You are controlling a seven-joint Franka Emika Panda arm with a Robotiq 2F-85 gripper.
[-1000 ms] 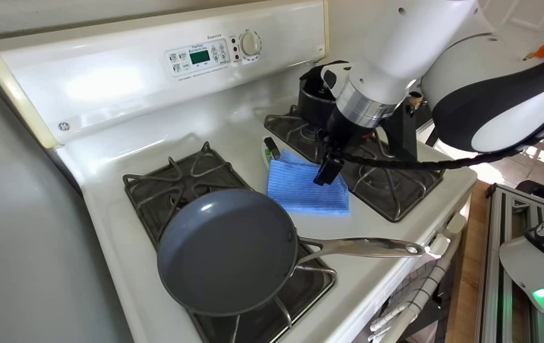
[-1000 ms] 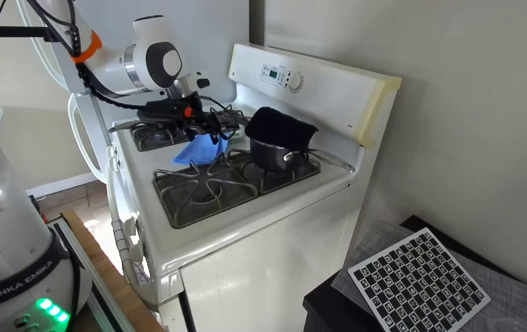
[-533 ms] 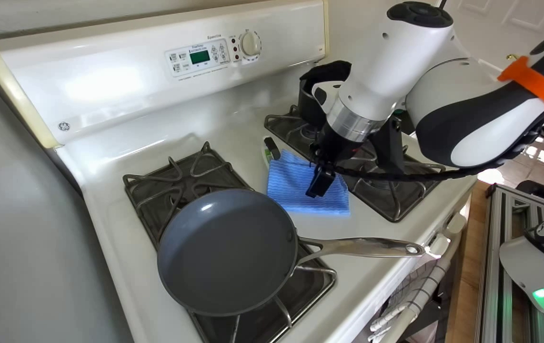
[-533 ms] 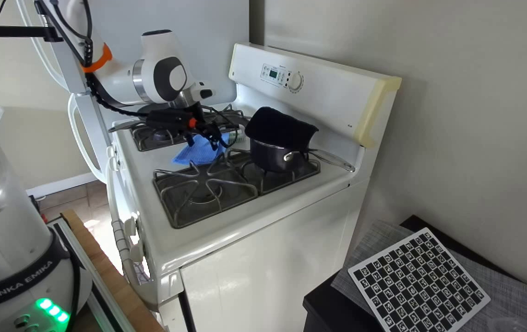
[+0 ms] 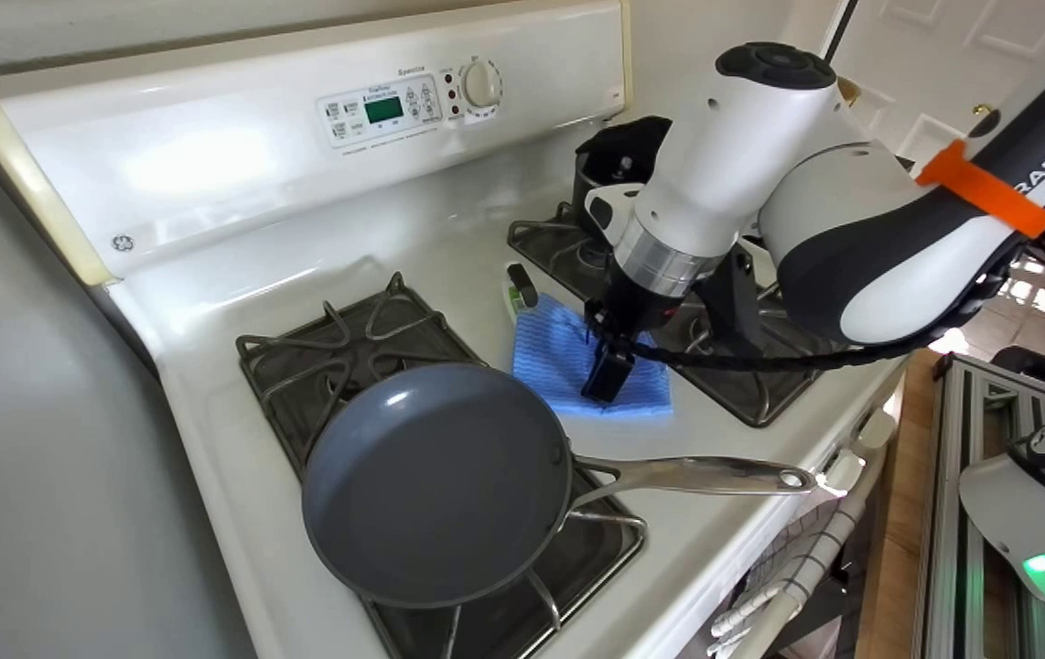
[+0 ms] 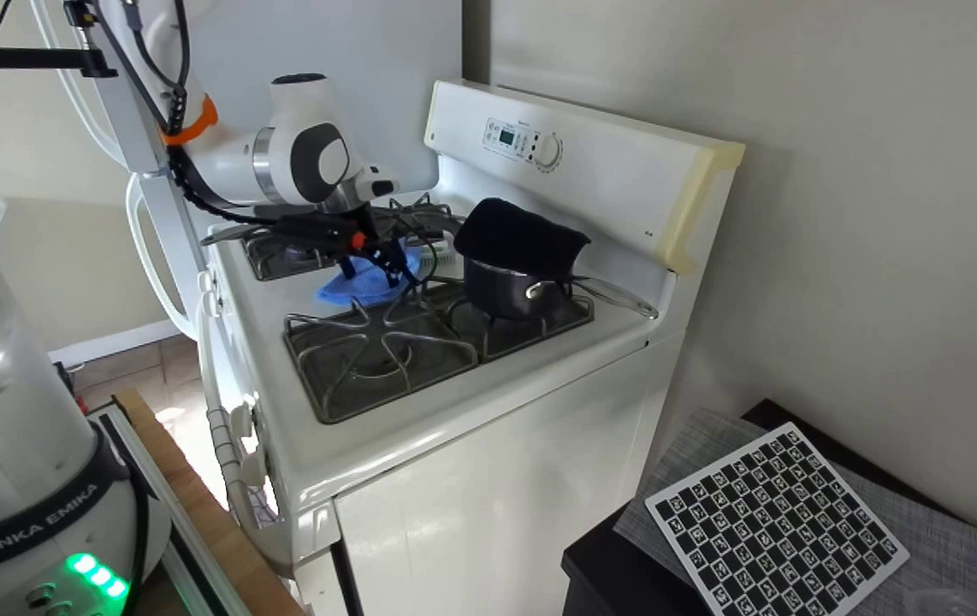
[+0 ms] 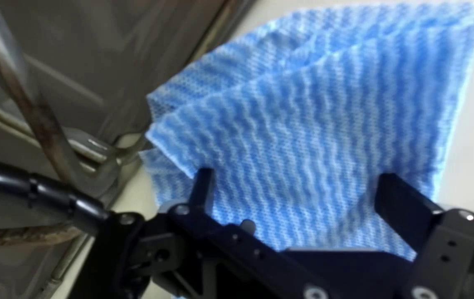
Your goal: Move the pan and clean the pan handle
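Note:
The pan point(image 5: 440, 494), grey-blue inside, sits on the front burner grate in an exterior view. Its silvery pan handle point(image 5: 705, 474) points toward the stove's front edge; the handle point(image 6: 230, 233) also shows in an exterior view, where the arm hides most of the pan. A folded blue cloth point(image 5: 550, 357) lies on the white stovetop between the grates and fills much of the wrist view point(image 7: 303, 124). My gripper point(image 7: 296, 175) is open, pointing down over the cloth with fingers point(image 7: 204, 189) wide apart. The fingertips appear to touch the cloth; nothing is between them but cloth below.
A black pot point(image 6: 506, 287) with a dark cloth point(image 6: 523, 235) over it stands on a back burner. A black-handled utensil point(image 5: 522, 286) lies beside the blue cloth. Raised metal grates point(image 5: 742, 366) flank the cloth. A checkered towel point(image 5: 792, 567) hangs at the oven front.
The arm and open gripper have moved down onto the blue cloth, toward the pan's side. The cloth's edge has shifted and wrinkled slightly. The pan has not moved.

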